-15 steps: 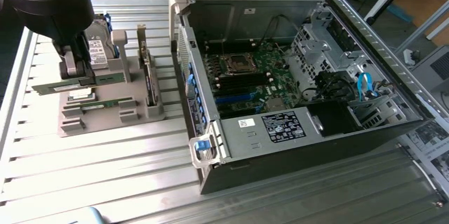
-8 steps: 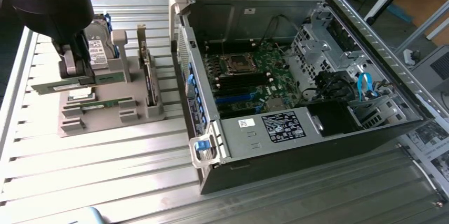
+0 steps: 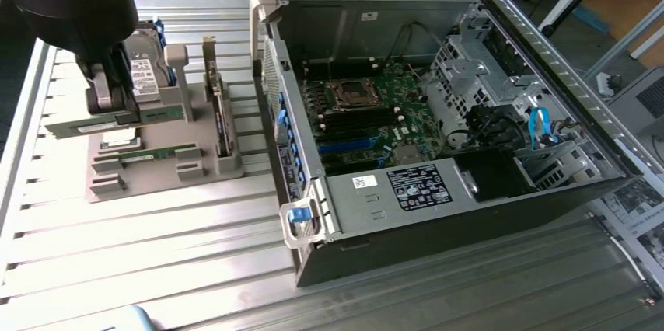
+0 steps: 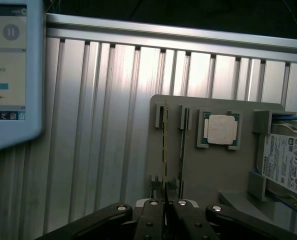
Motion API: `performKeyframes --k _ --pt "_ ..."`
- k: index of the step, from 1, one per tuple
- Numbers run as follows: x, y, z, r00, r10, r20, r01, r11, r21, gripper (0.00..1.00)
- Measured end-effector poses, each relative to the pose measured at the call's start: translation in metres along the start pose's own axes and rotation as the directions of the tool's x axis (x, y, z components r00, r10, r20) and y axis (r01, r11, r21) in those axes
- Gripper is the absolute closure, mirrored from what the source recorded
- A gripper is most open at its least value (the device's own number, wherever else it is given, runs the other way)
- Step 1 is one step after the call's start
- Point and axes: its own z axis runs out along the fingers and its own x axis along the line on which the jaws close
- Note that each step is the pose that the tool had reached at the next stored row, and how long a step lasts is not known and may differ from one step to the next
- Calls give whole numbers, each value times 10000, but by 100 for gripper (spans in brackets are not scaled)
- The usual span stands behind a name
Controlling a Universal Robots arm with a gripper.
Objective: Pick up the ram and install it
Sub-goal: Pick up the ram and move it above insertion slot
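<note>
The ram (image 3: pixel 92 125) is a long thin green stick, held level just above the near end of the grey parts holder (image 3: pixel 166 164) at the exterior view's left. My gripper (image 3: pixel 109 109) comes down from above and is shut on its middle. In the wrist view the ram (image 4: pixel 165 145) is edge-on, running away from my gripper (image 4: pixel 165 212), whose black fingers (image 4: pixel 151 220) pinch it from both sides. A second green stick (image 3: pixel 155 152) lies in a slot of the holder.
The open computer case (image 3: pixel 539 214) lies at the exterior view's right, its motherboard (image 3: pixel 363 109) and black memory slots exposed. The holder also carries a silver CPU (image 4: pixel 222 129), a hard drive (image 4: pixel 283 162) and an upright expansion card (image 3: pixel 218 106). A tablet screen (image 4: pixel 8 70) sits on the ribbed table (image 4: pixel 103 125).
</note>
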Motion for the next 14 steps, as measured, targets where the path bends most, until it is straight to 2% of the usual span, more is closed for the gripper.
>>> performKeyframes --k 14 --pt "0 1 -37 10000 0 -1 0 10000 0 87"
